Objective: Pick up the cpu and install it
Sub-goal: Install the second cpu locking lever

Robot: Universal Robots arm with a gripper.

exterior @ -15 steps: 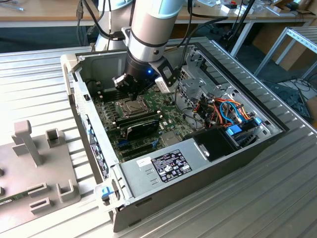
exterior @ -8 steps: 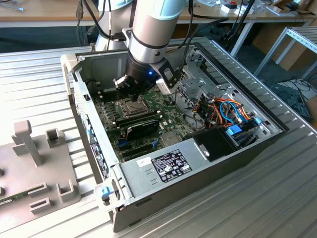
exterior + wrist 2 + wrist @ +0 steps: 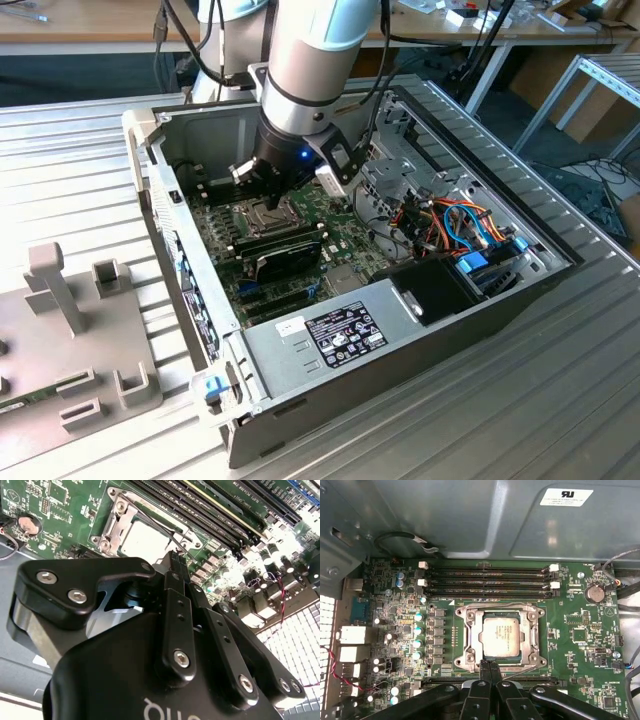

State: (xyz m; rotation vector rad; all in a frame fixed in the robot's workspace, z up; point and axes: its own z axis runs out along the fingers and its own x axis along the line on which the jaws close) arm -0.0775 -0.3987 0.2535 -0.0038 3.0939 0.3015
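The cpu point(image 3: 502, 636) lies already inside its socket frame point(image 3: 463, 640) on the green motherboard point(image 3: 580, 655), flat and square, with a dull silver-grey metal top that reflects the light softly; in the second wrist view it shows as a pale, washed-out square point(image 3: 145, 542) in the same bright metal frame. The gripper point(image 3: 489, 666) stands just over the edge of the socket, and in the first wrist view its two black fingers point(image 3: 484, 667) are pressed together with no gap between them and nothing held; their tips sit close to the thin wire lever point(image 3: 520, 669) that runs along that side of the frame. I judge that the chip is already placed and that the closed tips are there to work on the lever or frame, because a narrow, closed point can reach between small parts. The fingers are matte black metal links with silver screw heads, quite angular. In the exterior view the arm point(image 3: 310, 60), smooth grey with a light blue ring, reaches down into the open computer case point(image 3: 400, 340), which lies on its side on a ribbed metal desk point(image 3: 520, 420) so that the board faces upward. Long black memory slots point(image 3: 487, 582) run parallel beside the socket.
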